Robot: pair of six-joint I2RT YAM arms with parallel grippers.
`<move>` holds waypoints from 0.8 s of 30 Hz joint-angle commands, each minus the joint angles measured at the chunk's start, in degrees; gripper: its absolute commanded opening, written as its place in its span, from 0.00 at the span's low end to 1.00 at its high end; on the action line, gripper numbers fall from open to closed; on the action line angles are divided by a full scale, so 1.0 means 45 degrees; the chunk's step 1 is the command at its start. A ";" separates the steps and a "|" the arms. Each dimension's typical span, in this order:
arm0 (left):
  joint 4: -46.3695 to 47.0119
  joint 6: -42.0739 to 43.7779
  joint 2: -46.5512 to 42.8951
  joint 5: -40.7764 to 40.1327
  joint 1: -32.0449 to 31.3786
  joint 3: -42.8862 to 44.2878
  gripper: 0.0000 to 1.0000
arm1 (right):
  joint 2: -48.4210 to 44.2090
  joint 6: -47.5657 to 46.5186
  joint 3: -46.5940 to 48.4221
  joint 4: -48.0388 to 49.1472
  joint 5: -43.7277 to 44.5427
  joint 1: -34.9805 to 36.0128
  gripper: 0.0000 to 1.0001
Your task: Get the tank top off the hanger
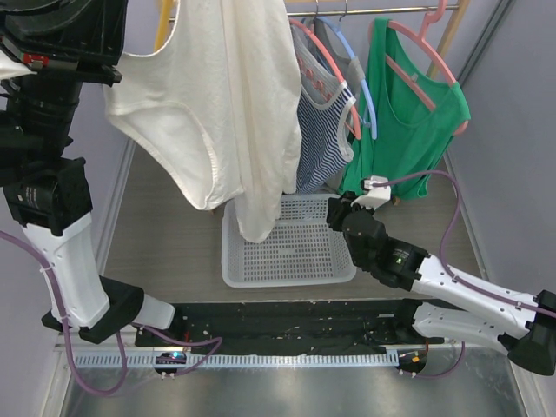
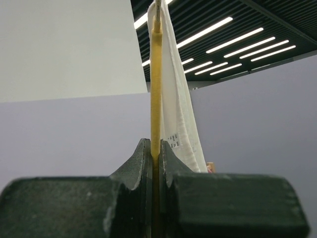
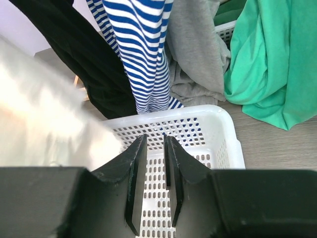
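Observation:
A white tank top (image 1: 217, 104) hangs on a yellow hanger (image 1: 163, 22), held up at the top left over a white basket. My left arm (image 1: 61, 43) is raised high. In the left wrist view my left gripper (image 2: 156, 153) is shut on the yellow hanger's bar (image 2: 156, 89), with the white tank top (image 2: 181, 99) draped on its right side. My right gripper (image 1: 343, 213) hovers low beside the tank top's hanging hem. In the right wrist view it (image 3: 155, 148) is slightly open and empty, with blurred white cloth (image 3: 44, 124) to its left.
A white perforated basket (image 1: 334, 261) sits on the table below the tank top; it also shows in the right wrist view (image 3: 223, 134). On the rail (image 1: 391, 10) behind hang a blue-striped top (image 1: 323, 130), a grey top (image 3: 198, 54) and a green top (image 1: 413, 113).

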 commanded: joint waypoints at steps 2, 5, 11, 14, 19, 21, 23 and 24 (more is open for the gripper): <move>0.0769 -0.0869 -0.1011 -0.0064 0.0061 -0.0752 0.00 | -0.0535 0.0222 -0.0060 -0.0267 0.0358 -0.0004 0.29; 0.0300 -0.1765 -0.1733 0.0834 0.0061 -0.2097 0.00 | -0.0750 0.0105 0.0056 -0.0385 0.0377 -0.0004 0.29; -0.0345 -0.2239 -0.2731 0.2260 0.0042 -0.4522 0.00 | -0.0946 -0.0129 0.0252 -0.0561 0.0397 -0.0004 0.30; -0.0404 -0.2511 -0.2693 0.3039 0.0042 -0.4174 0.00 | -0.1004 -0.0168 0.0292 -0.0736 0.0455 -0.0004 0.30; -0.0385 -0.3060 -0.2459 0.3394 0.0061 -0.3139 0.00 | -0.0985 -0.0227 0.0253 -0.0776 0.0455 -0.0004 0.31; -0.0385 -0.3059 -0.2283 0.3472 0.0061 -0.2319 0.00 | -0.0908 -0.0227 0.0252 -0.0814 0.0455 -0.0004 0.32; -0.0346 -0.3059 -0.2127 0.3628 0.0042 -0.1385 0.00 | -0.0849 -0.0188 0.0194 -0.0834 0.0436 -0.0004 0.31; -0.0269 -0.3098 -0.2068 0.3648 0.0061 -0.1128 0.00 | -0.0809 -0.0149 0.0175 -0.0853 0.0416 -0.0004 0.31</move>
